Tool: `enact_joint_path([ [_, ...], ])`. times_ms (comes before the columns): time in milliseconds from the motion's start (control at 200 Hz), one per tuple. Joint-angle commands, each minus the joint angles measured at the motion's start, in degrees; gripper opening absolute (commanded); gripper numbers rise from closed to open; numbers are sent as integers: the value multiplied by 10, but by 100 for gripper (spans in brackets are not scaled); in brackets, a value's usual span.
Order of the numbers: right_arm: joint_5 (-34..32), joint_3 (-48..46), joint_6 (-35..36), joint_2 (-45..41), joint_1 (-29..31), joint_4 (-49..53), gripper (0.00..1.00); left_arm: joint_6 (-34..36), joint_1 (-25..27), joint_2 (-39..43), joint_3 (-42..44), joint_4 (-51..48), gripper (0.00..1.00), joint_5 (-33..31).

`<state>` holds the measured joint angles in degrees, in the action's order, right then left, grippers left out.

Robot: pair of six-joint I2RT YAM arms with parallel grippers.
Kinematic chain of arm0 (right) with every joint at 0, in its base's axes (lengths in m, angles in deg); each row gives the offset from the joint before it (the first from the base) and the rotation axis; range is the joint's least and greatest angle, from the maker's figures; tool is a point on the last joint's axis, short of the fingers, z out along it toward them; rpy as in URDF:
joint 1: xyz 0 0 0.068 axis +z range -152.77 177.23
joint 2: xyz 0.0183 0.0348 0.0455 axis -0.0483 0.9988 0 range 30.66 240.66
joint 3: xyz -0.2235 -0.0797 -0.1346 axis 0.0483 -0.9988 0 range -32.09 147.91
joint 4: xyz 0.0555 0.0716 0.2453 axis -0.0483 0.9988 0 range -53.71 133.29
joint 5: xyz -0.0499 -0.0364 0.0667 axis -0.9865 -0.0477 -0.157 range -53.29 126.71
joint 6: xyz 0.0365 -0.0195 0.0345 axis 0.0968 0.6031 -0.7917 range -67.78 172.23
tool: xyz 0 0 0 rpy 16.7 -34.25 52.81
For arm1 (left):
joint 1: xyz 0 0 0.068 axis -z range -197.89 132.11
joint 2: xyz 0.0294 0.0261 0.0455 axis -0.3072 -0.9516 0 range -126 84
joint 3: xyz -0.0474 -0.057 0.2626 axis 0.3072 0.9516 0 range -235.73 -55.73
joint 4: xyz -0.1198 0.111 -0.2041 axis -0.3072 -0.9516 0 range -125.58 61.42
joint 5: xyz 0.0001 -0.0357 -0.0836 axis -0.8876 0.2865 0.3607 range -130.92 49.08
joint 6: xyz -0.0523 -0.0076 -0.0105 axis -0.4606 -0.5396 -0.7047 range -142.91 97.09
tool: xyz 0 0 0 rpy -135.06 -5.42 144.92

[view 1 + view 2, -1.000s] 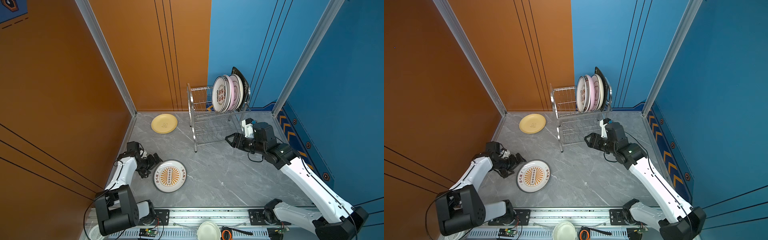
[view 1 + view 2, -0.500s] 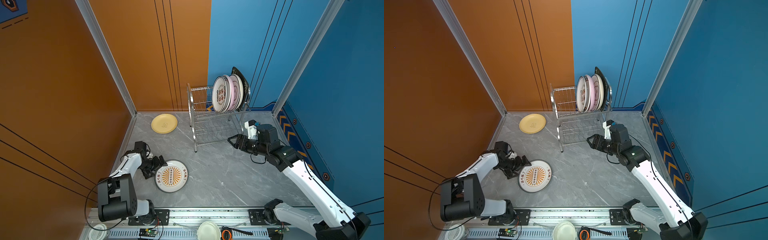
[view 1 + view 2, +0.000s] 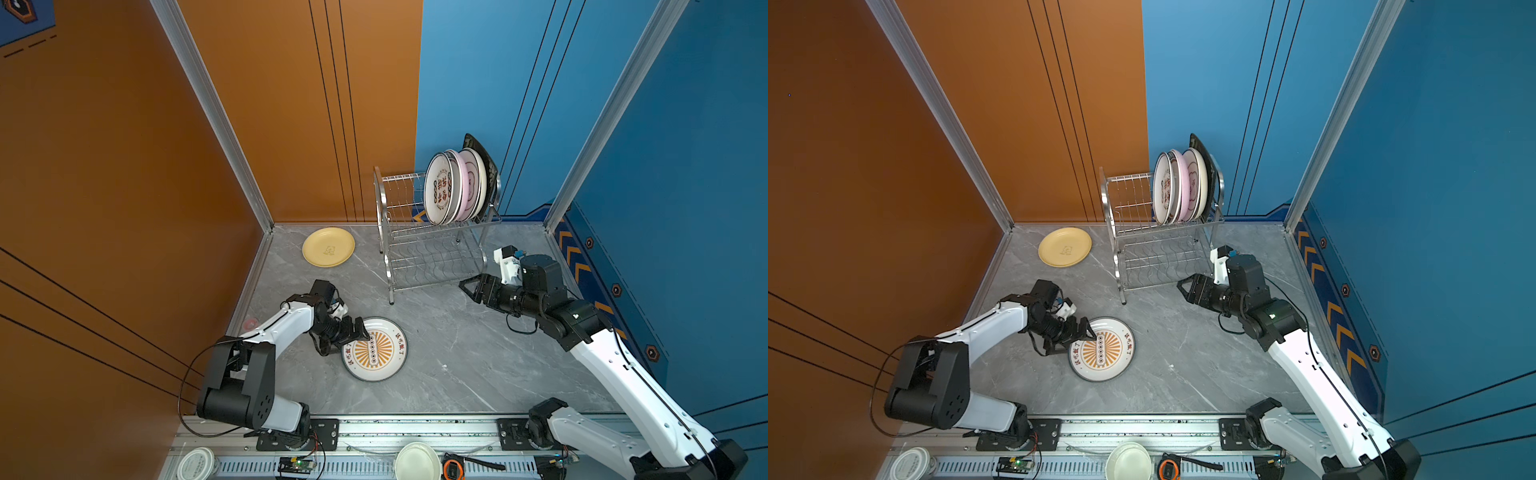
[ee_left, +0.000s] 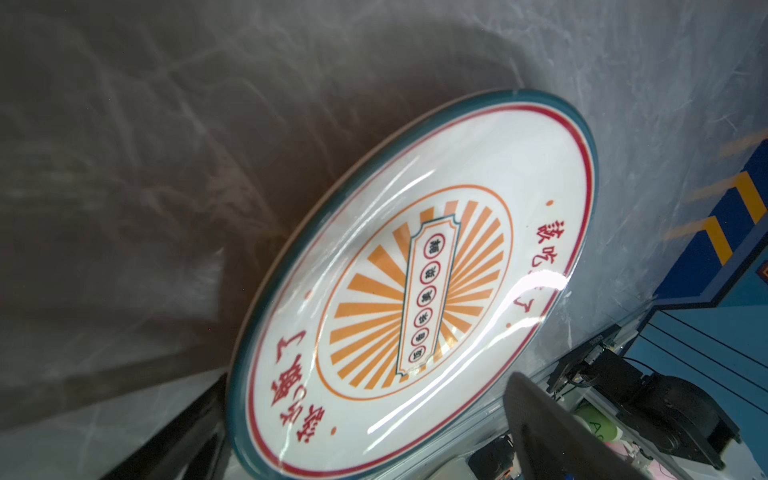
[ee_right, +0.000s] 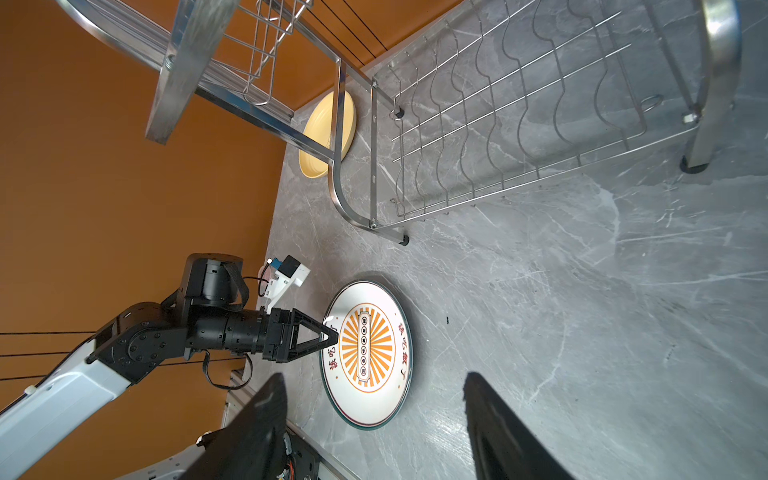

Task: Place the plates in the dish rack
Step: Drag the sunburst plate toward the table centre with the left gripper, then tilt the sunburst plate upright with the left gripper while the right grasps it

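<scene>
Dish rack (image 3: 434,257): two-tier steel wire, standing upright on the table (image 3: 457,353) near the back wall.

Upper tier, right end: plates on edge, packed close. White plate with dark characters (image 3: 440,189) is frontmost, then pink plate (image 3: 458,166), cream plate (image 3: 476,178) and black square plate (image 3: 486,158) rearmost (rims overlap; exact count unclear).

Yellow plate (image 3: 328,247): flat, face up, left of the rack.

Sunburst plate (image 3: 374,349): white with orange rays, flat, face up, well in front of the rack.

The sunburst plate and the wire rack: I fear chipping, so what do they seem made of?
The round white orange-sunburst plate looks like glazed ceramic, possibly melamine: glossy, with sharp light streaks. The two-tier wire dish rack looks like polished steel: mirror-bright silver tubes and thin wires.
</scene>
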<state>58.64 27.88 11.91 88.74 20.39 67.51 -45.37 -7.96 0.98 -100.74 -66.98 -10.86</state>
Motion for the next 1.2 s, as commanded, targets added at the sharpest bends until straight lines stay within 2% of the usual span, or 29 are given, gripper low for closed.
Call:
enact_joint_path([
  [0, 23, -12, 10, 10, -4, -6, 69, -25, -5, 17, 22, 43, 98, 31],
  [345, 49, -23, 19, 17, -6, -16, 69, -101, -15, 68, 132, 146, 87, 35],
  [365, 51, -24, 19, 17, -6, -16, 69, -106, -15, 68, 136, 153, 82, 35],
  [656, 69, -38, 26, 17, -12, -20, 70, -135, -6, 97, 175, 193, 62, 21],
  [941, 88, -54, 33, 18, -23, -23, 70, -134, 21, 95, 188, 203, 22, 10],
  [1141, 96, -65, 37, 19, -29, -26, 70, -131, 40, 88, 187, 203, 1, 12],
  [1196, 99, -68, 37, 19, -30, -27, 70, -133, 43, 92, 187, 201, 0, 14],
])
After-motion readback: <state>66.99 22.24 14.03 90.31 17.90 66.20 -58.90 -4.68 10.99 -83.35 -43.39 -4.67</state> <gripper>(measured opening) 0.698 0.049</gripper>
